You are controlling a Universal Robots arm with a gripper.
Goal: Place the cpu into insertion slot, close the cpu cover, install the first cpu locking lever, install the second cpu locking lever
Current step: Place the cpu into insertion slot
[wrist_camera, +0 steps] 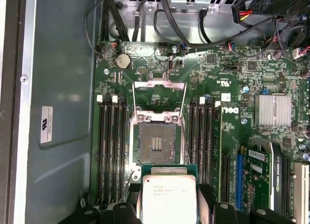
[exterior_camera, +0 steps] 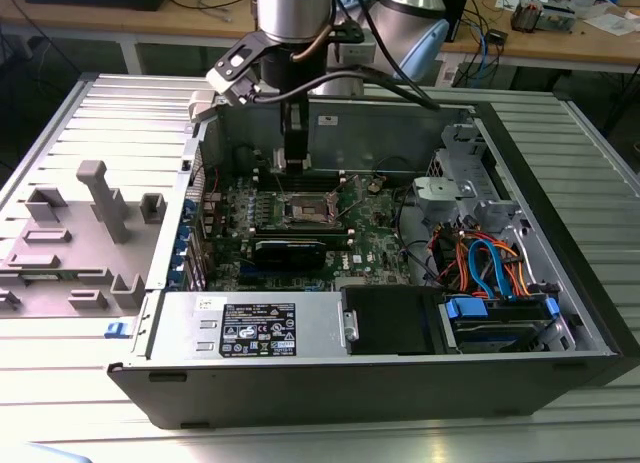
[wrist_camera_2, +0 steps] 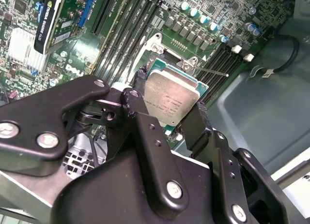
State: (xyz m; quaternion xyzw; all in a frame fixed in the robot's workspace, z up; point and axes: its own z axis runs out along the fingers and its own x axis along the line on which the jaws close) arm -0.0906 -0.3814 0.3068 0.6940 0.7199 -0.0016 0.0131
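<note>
Grey ribbed table carries an open computer case, and the arm comes down into it. The chip is held in the air above the green board, with its silver face toward the cameras in both wrist views. The gripper is clamped on it: one black finger presses on each of two opposite edges, so the hand is narrow, just as wide as the chip. The socket is bare, and in the first wrist view it lies just past the free edge of the chip, on the side away from the fingers. The chip is therefore beside the socket and, as I judge, not yet straight over it. Its edges look parallel to the silver rim of the socket, so a turn seems hardly needed, only a short shift forward and then down. On the far side of the socket the cover is folded back open. Long black memory slots run along both flanks of the socket. In the exterior view the gripper hangs over the board near the case's back wall.
</note>
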